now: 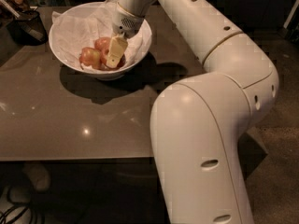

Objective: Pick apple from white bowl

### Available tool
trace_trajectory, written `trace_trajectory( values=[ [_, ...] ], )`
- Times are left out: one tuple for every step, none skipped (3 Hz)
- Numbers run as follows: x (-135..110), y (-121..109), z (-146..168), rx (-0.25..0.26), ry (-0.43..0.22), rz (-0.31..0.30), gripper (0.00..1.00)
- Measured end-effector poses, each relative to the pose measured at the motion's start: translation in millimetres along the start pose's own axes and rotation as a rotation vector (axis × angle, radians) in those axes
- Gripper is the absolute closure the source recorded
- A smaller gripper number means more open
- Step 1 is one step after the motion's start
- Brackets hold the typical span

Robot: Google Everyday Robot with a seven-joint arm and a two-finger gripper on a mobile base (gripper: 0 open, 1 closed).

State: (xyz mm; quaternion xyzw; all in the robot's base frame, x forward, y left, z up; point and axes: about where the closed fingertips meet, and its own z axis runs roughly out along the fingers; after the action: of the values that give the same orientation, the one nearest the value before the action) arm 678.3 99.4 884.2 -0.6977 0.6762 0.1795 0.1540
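The brown, glossy table (pixel 70 120) fills the left of the view, its near edge running across the lower part. The robot's white arm (pixel 210 125) bulks over the near right corner, bends above the right edge and reaches back along the far edge towards the far left corner.

The white bowl (pixel 65 31) stands close to the far edge, nearer the far left corner than the right one, and throws a dark shadow towards the middle of the table. Crumpled white paper (pixel 93 22) lines it and sticks up past its far rim. At the far left corner, just beside the bowl, sits a dark basket (pixel 28 24), only partly in view.

The gripper (pixel 115 55) is down inside the bowl on its right half, pointing at the fruit. It is closed, but it cannot be told whether it is clamped on something.

The apple (pixel 103 44) lies in the bottom of the bowl, partly hidden behind the gripper and touching it or very nearly so. A second red-yellow apple (pixel 89 56) lies against it on the side of the left edge. A sliver of red (pixel 123 62) shows on the gripper's other side.
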Motion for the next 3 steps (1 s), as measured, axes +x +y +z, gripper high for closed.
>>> trace_trajectory(
  values=[
    [-2.3,-2.5,-1.4,0.004,0.002,0.0,1.0],
    [-3.8,-4.5,-4.1,0.008,0.0,0.002,1.0],
    [-5.2,-5.8,-5.4,0.009,-0.001,0.002,1.0]
  ],
)
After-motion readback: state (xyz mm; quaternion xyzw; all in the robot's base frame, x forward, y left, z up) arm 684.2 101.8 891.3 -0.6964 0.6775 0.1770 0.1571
